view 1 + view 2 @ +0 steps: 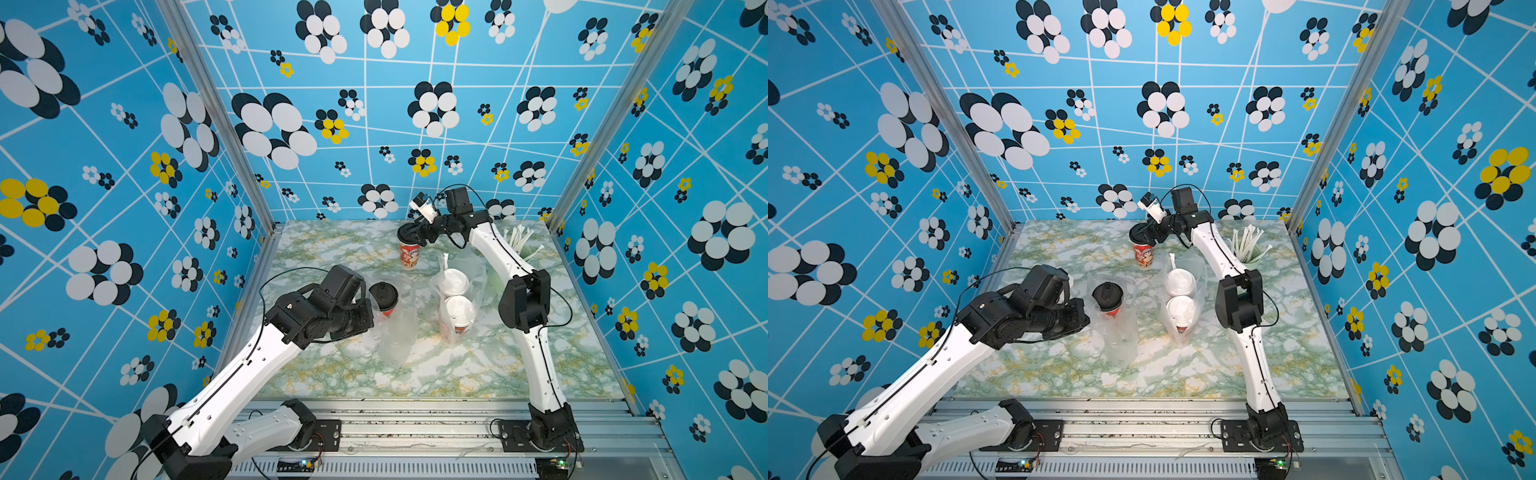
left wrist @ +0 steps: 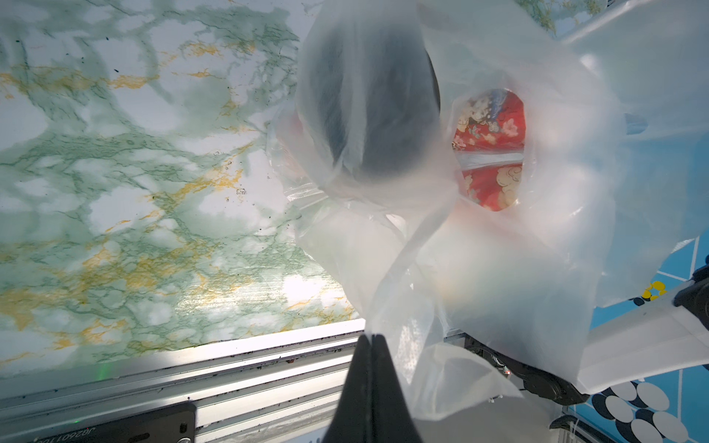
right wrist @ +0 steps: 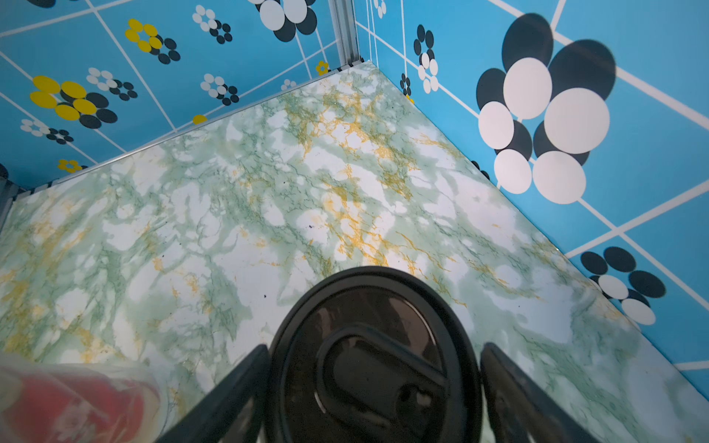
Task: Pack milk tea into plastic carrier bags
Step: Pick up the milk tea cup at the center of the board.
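Beside the black-lidded cup [image 1: 383,296], left end effector [image 2: 371,337] pinches the carrier bag [image 2: 518,268].

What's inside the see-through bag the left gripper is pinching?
One cup with a black lid and red print stands inside the bag. The crinkly plastic blurs its base and the bag's bottom, so anything else there is hidden.

Both top views look down over the whole table [image 1: 332,374]; each wrist camera views it closely.
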Robot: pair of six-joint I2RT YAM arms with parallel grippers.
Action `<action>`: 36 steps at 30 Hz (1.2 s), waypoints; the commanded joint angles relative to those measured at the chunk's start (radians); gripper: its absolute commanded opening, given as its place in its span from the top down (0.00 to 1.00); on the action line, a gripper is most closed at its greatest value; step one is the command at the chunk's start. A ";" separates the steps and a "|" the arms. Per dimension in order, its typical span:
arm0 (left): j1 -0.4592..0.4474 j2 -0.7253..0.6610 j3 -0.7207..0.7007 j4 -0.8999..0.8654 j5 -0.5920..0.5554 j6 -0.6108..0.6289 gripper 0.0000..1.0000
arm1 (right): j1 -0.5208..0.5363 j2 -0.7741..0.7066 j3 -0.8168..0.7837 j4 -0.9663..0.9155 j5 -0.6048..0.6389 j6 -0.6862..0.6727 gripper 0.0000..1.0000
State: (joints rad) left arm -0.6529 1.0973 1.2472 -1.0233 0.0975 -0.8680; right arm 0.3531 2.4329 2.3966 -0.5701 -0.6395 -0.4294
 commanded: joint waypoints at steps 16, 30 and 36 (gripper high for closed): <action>0.013 -0.041 -0.031 0.001 0.011 -0.005 0.98 | 0.018 0.001 0.024 -0.068 0.061 -0.095 0.32; 0.015 -0.048 -0.040 0.006 0.014 -0.006 0.98 | 0.020 0.005 0.019 -0.116 0.116 -0.127 0.27; 0.016 -0.055 -0.041 0.012 0.019 -0.006 0.95 | 0.020 -0.007 0.020 -0.113 0.115 -0.104 0.35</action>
State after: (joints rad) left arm -0.6472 1.0634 1.2182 -1.0164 0.1055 -0.8722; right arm 0.3725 2.4321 2.4138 -0.6174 -0.5808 -0.5282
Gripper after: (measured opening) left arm 0.052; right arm 0.698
